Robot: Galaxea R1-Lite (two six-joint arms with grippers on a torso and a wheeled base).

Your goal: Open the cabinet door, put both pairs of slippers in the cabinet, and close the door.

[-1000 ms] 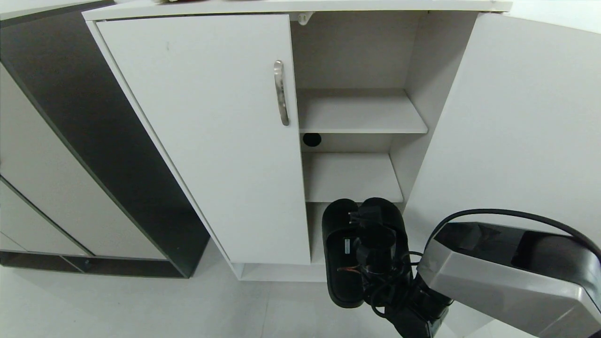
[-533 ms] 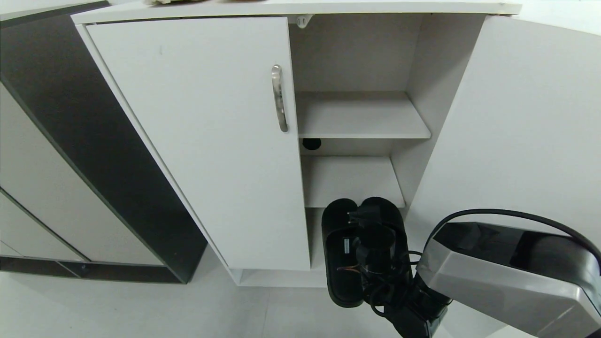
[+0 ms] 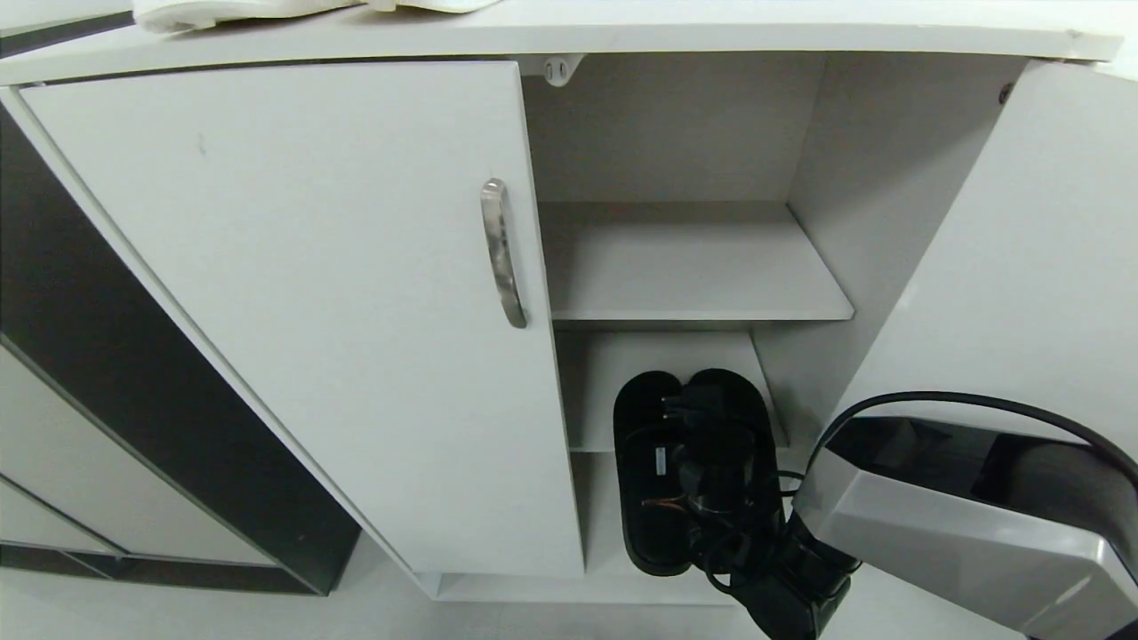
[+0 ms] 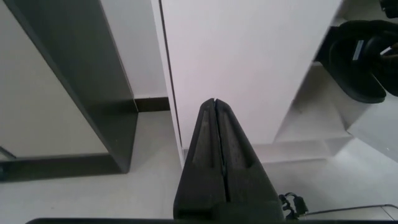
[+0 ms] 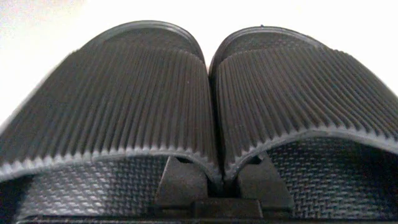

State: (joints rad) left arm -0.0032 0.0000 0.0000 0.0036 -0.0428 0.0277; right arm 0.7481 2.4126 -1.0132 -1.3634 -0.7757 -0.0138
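The right gripper [image 5: 221, 186] has its jaws closed on the inner edges of the two black slippers [image 3: 649, 462], holding them side by side, low before the open right half of the cabinet [image 3: 889, 178]. The left gripper [image 4: 214, 111] has its jaws pressed together, empty, near the closed left door [image 3: 311, 267].

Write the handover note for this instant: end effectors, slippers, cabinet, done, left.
Left end effector: shut, empty, facing the closed left door.
Right end effector: shut on the black slippers, pair side by side, held before the open right bay, by the lower shelf.
Done: right door open, one pair picked up.
Left: set this pair inside, fetch and store the second pair, close the door.
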